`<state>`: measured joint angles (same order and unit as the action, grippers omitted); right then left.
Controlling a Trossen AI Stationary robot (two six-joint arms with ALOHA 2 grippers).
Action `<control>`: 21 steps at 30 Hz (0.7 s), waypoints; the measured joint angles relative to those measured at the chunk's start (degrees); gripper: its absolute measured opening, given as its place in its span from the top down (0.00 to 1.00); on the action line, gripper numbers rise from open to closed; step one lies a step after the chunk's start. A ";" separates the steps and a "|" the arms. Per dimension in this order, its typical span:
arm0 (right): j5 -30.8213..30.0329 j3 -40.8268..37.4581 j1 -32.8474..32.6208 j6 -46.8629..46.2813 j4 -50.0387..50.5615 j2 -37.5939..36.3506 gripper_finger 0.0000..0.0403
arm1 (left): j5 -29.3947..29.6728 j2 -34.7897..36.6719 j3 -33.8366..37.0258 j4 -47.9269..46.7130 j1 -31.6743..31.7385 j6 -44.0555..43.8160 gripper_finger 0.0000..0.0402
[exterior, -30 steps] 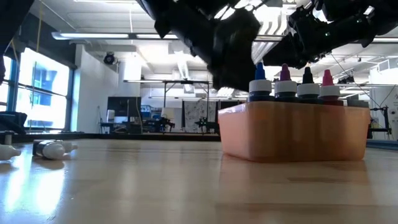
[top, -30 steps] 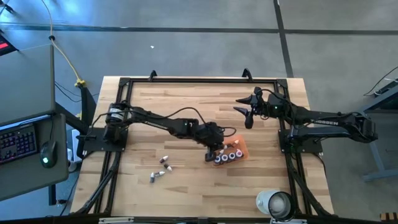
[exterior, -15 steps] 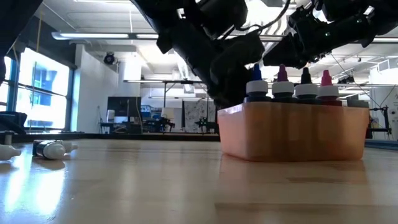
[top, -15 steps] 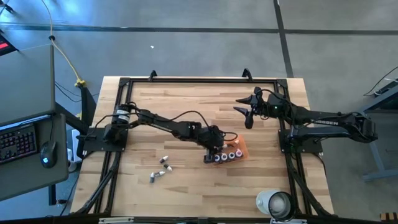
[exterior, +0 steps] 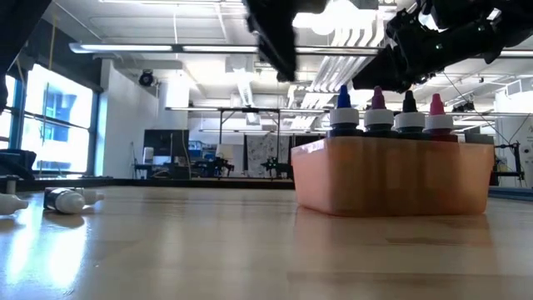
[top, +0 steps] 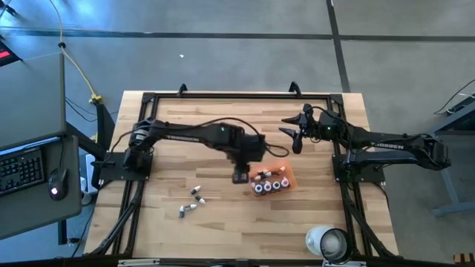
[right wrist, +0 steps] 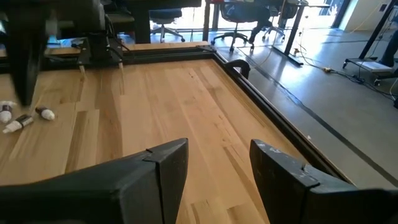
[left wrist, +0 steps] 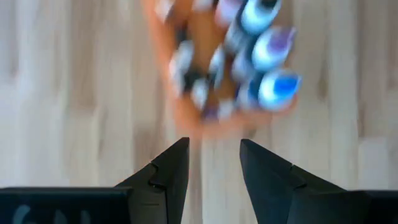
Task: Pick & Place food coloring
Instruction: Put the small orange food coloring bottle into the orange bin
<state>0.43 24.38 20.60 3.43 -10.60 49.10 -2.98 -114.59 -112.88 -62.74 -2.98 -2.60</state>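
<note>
Left gripper [top: 240, 176] hung open, empty, just beside orange tray [top: 286, 172]. Loose food coloring bottles [top: 194, 193] lay close together. Probably light, slick, roll-prone, so pinch mid-body. Right gripper [top: 295, 138] open, waiting.

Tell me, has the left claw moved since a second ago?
Yes. The left claw was low over the orange tray among the little bottles; now it has lifted and pulled back to the tray's left edge, open and empty.

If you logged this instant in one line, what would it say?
left gripper: open, empty, above tray edge | bottles in tray: some upright, some on their sides | loose bottles: lying on table | right gripper: open, waiting
</note>
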 joint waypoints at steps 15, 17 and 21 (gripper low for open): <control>0.92 0.00 -0.01 -0.65 1.59 0.00 0.59 | 6.09 9.91 10.12 -16.71 -8.63 -13.69 0.65; 1.87 0.00 -0.02 -0.65 1.90 0.02 0.59 | 5.40 12.54 16.50 -13.12 -10.19 -19.13 0.65; 4.14 0.00 -0.02 -2.43 1.86 0.02 0.59 | 5.30 18.59 29.99 -7.62 -12.55 -30.48 0.65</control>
<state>4.57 24.38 20.58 1.00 -8.74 49.12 2.32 -95.99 -82.89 -70.36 -15.54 -33.07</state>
